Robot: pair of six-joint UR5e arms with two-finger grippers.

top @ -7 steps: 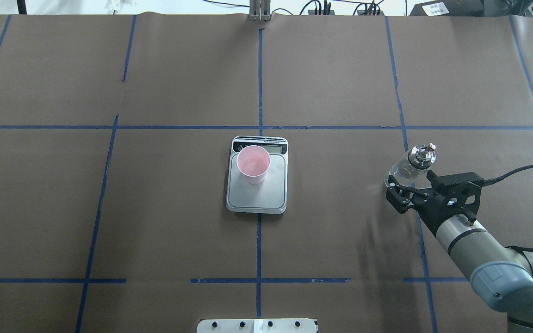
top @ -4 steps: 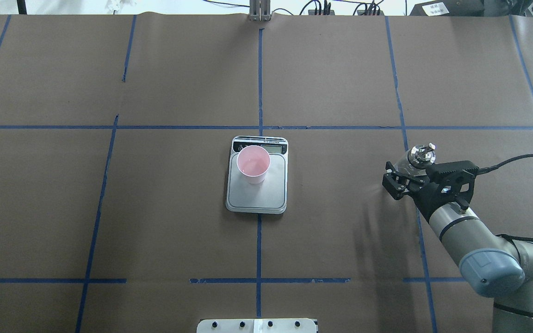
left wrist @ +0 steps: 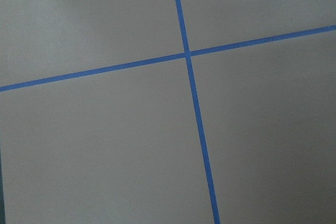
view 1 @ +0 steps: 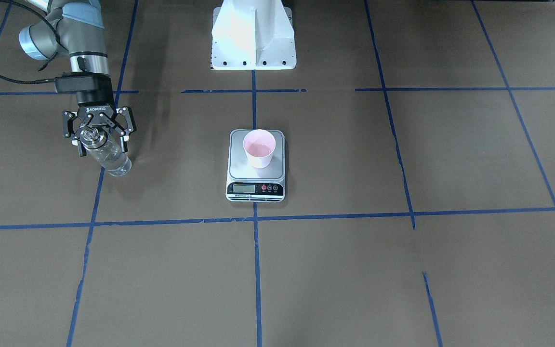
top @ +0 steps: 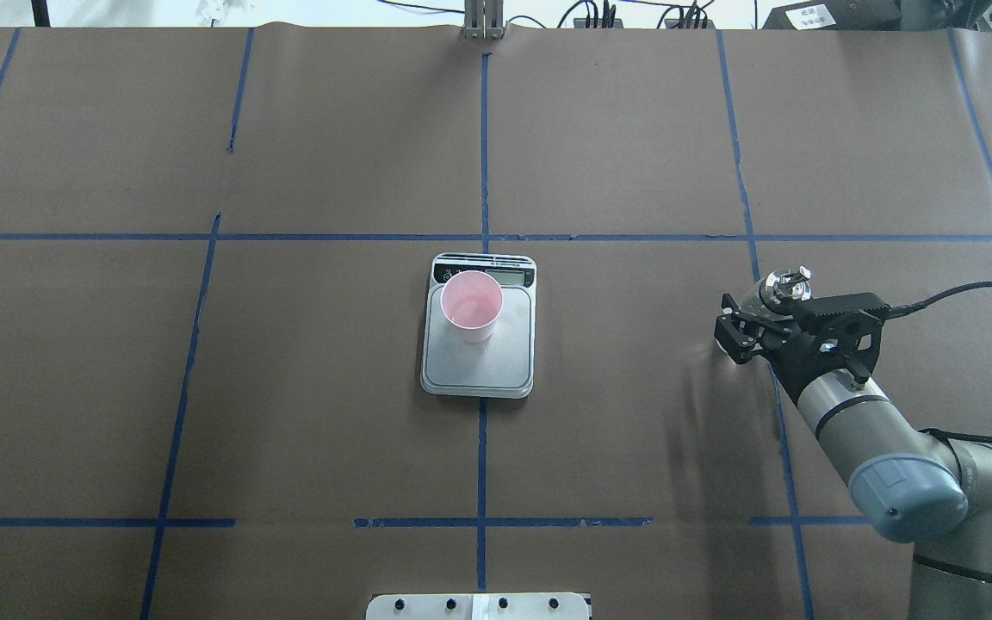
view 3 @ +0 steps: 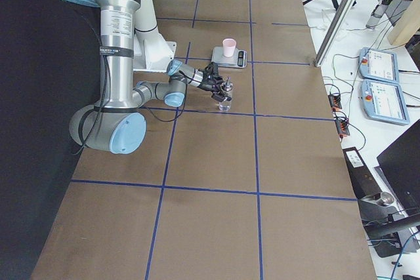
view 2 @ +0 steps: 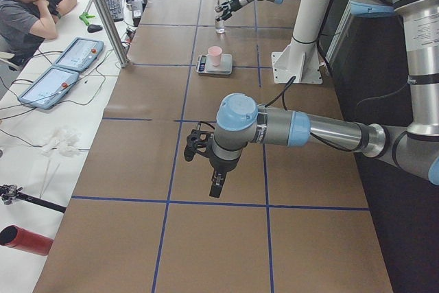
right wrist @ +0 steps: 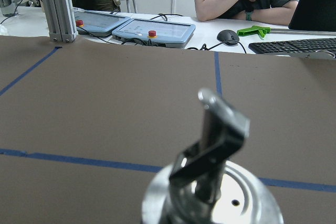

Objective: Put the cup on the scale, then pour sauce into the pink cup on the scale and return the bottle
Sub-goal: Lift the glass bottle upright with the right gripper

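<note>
The glass bottle (view 1: 112, 161) stands upright on the bench (view 1: 354, 270), well apart from the digital scale (view 1: 240, 168), whose platform carries the pink cup (view 1: 259, 149). The right end effector (view 1: 99, 140) hangs at the bottle's metal cap (view 1: 92, 137), fingers spread to either side, pinching nothing. The left end effector (view 2: 197, 147) hovers high over the bench, spread wide.

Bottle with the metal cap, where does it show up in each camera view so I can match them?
Front-facing: bottle at left, above middle.
Overhead: bottle at right, middle height.
Exterior left: bottle far, top centre.
Exterior right: bottle near centre.
Left wrist: not in it.
Right wrist: bottle cap, bottom centre.
Landmark: the scale, in all four exterior views.
</note>
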